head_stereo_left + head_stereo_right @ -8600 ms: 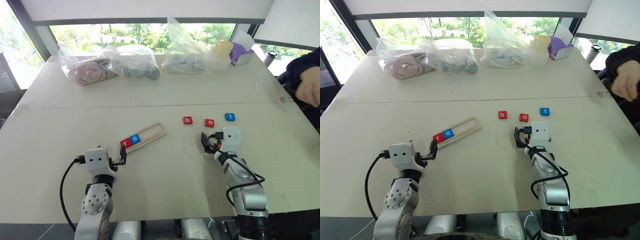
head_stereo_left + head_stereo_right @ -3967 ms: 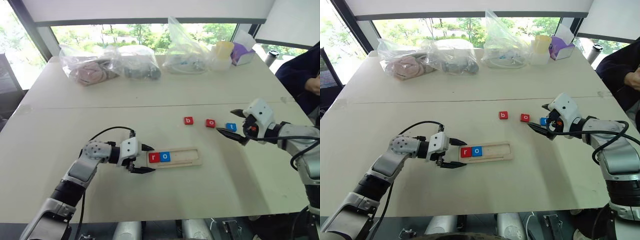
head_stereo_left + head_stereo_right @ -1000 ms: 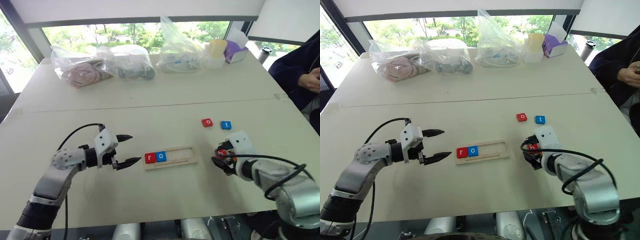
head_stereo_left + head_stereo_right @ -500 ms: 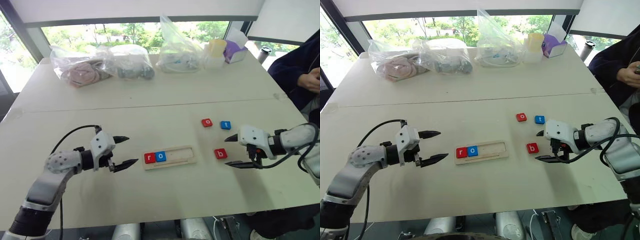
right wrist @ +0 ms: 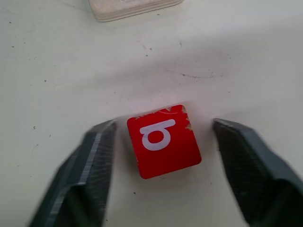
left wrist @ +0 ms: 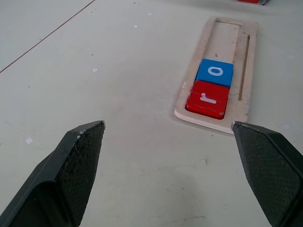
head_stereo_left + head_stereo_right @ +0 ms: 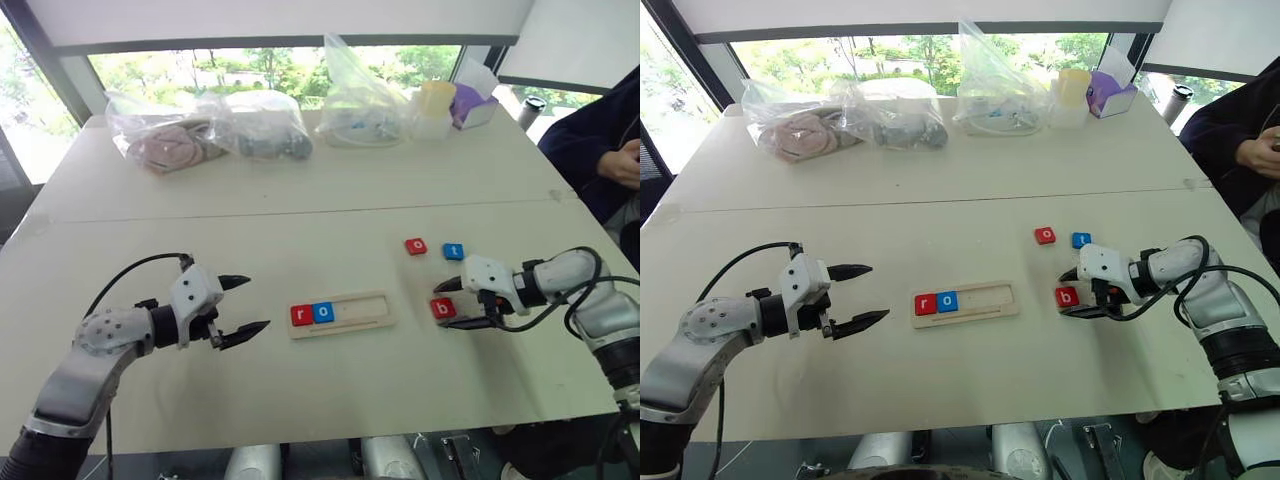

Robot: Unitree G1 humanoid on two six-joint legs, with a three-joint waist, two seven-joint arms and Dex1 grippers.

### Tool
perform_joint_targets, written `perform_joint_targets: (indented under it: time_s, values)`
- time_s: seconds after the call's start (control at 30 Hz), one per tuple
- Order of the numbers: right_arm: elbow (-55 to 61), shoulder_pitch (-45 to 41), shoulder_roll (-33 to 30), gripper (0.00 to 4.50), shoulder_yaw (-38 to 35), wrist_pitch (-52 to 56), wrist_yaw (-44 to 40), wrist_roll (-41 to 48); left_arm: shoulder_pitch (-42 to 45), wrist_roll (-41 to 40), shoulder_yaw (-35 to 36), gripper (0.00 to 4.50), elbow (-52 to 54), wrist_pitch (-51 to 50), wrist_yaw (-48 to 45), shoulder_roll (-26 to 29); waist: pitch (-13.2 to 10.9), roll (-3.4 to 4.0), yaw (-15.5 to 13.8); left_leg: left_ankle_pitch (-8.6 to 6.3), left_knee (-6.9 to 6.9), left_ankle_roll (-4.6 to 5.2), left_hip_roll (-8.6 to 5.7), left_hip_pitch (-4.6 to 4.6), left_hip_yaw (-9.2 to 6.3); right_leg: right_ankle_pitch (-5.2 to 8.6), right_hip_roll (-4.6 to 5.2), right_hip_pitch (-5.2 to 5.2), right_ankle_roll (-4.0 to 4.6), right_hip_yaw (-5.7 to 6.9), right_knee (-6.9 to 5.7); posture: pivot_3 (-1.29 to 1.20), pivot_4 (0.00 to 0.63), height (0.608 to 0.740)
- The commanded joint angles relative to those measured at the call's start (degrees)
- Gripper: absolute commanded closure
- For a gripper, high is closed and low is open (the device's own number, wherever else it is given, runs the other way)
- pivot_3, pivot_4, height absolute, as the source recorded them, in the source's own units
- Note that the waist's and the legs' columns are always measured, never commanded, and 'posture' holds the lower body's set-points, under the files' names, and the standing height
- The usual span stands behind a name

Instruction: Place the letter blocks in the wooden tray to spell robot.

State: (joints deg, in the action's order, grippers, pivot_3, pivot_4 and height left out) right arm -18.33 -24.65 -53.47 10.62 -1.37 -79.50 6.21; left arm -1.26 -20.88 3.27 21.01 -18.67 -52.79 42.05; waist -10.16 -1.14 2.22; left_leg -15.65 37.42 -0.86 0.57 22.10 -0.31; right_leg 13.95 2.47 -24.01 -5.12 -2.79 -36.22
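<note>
At the wooden tray [image 7: 340, 313], red r [image 7: 301, 316] and blue o [image 7: 322, 312] seated at its nine-o'clock end; three slots bare. Toward three o'clock, right gripper [image 7: 448, 303], jaws apart, straddling loose red b [image 7: 442, 308], not yet clamped. Red o [image 7: 415, 246] and blue t [image 7: 453, 251] waiting at one o'clock. Left gripper [image 7: 246, 305] idle, gaping wide, off at nine o'clock.
</note>
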Motion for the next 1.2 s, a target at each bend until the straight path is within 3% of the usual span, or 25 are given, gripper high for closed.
perform_joint_targets:
  time_s: [0.03, 0.23, 0.47, 0.7, 1.2]
  values:
    - [-1.34, -1.08, -0.08, 3.26, -0.08, -0.01, 0.29, -1.71, 0.02, -0.85, 1.74, 0.00, 2.04, -0.12, 0.23, 0.70, 0.00, 0.00, -0.02, 0.00, 0.00, 0.00, 0.00, -0.05, -0.01, 0.00, 0.00, 0.04, 0.01, 0.00, 0.00, 0.00, 0.150, 0.740]
    - [10.26, -4.42, 2.99, 3.34, 0.22, 6.29, -0.83, 2.01, 0.96, -0.79, 0.94, 0.00, 1.88, -0.34, 0.57, 0.49, -0.03, 0.05, 0.14, 0.00, -0.05, 0.00, 0.00, -0.17, -0.07, 0.01, 0.02, 0.14, 0.02, -0.01, 0.00, 0.00, 0.150, 0.740]
    - [21.18, -7.15, 11.02, 3.34, 5.68, 15.27, 0.32, 3.05, 1.65, -1.19, 0.17, 0.00, 2.95, -1.12, 0.63, 0.30, -0.03, 0.05, -0.06, 0.00, -0.11, -0.01, 0.01, -0.13, -0.16, -0.08, 0.01, 0.09, -0.15, 0.02, -0.01, 0.00, 0.150, 0.740]
    - [19.04, -9.56, 16.76, 3.34, 10.61, 15.12, 2.91, -0.62, 0.86, -1.64, 0.69, 0.00, 4.87, -2.12, 1.40, 0.31, -0.03, 0.05, -0.57, 0.00, -0.08, -0.01, -0.03, -0.10, -0.15, -0.07, 0.08, 0.07, -0.11, 0.02, 0.00, 0.00, 0.150, 0.740]
    - [13.34, -10.24, 19.16, 3.34, 12.18, 12.39, 4.14, -3.04, -0.30, -1.90, 0.93, 0.00, 6.28, -2.49, 3.48, 0.07, -0.03, 0.05, -1.33, 0.00, -0.08, -0.01, -0.03, -0.08, -0.12, 0.01, 0.06, 0.02, 0.02, 0.02, 0.00, 0.00, 0.150, 0.740]
